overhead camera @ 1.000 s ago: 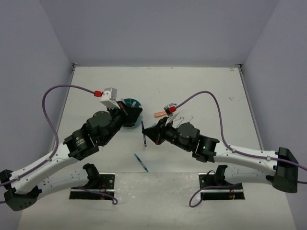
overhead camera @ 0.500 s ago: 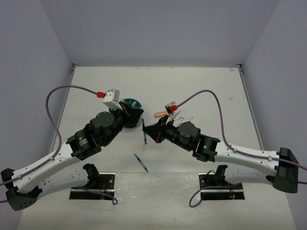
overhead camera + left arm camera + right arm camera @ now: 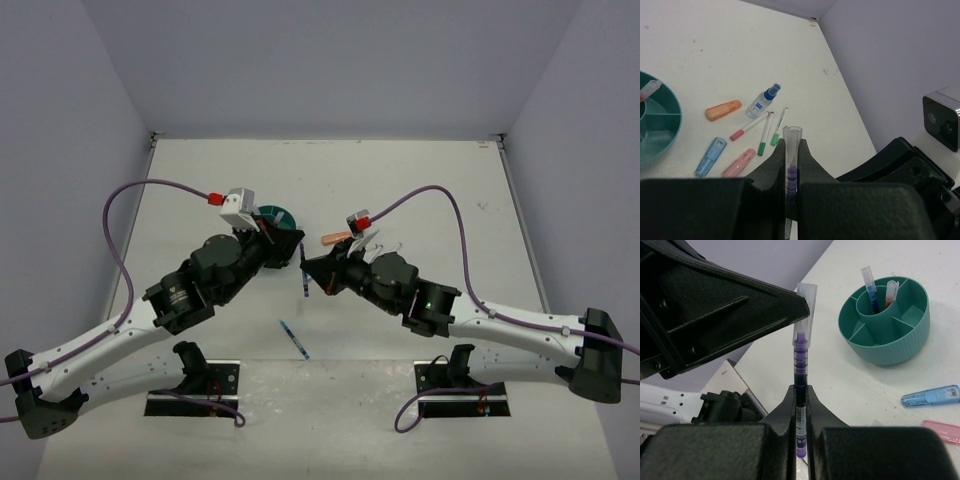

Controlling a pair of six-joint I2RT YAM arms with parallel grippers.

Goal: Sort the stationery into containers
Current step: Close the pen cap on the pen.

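Purple-ink pen [image 3: 800, 355] hangs over the worktop's middle. The left tool [image 3: 791, 145] is pinching its clear cap [image 3: 807, 295], and the right tool [image 3: 800, 390] is clamped lower down. It's light, stiff, slick plastic, so I'd grip mid-body, since the cap could slip off.

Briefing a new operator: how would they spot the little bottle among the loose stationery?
Beside the teal organizer lies a scatter of loose items. The bottle lies at its far edge, next to the orange marker. It alone is bottle-shaped, clear with a blue cap.
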